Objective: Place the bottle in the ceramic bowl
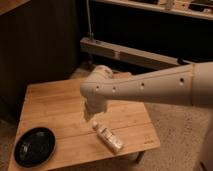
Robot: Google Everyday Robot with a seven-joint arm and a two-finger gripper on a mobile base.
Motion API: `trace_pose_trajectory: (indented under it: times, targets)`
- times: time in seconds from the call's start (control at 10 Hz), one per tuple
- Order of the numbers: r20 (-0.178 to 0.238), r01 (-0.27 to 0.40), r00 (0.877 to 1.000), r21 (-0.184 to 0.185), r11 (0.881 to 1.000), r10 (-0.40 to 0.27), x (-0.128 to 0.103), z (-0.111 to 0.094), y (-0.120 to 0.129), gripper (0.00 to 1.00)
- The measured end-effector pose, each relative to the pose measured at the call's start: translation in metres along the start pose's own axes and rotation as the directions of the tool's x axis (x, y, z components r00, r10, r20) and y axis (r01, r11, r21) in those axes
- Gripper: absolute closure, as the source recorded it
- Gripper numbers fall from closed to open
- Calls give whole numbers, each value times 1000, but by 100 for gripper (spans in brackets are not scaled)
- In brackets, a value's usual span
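The bottle [108,136], white-cream with a white cap, lies on its side on the wooden table [52,102], near the front edge right of the middle, cap pointing to the back left. The ceramic bowl [35,146], shallow and glossy black, sits at the table's front left corner with nothing in it. My gripper [90,113] hangs from the white arm [150,87], pointing down, just above and slightly behind the bottle's cap end. It holds nothing. The bowl is well to the left of the gripper.
The table is low, with its front and right edges close to the bottle. A metal rail [132,54] and dark panels stand behind the table. Speckled floor [177,132] lies to the right.
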Motion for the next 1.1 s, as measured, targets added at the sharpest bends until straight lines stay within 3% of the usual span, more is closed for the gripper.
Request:
trace_pose_trajectory:
  times: [0.2,0.6,0.9,1.1]
  targets:
    - [-16,-16,1000,-61,998,15,12,9,-16,35]
    - [-128,-46,991,-100,994,33,11,48,-12,35]
    - [-212,-74,976,-70,995,57,37,80,-4,35]
    - [-232,-90,970,-41,995,78,53,90,-6,35]
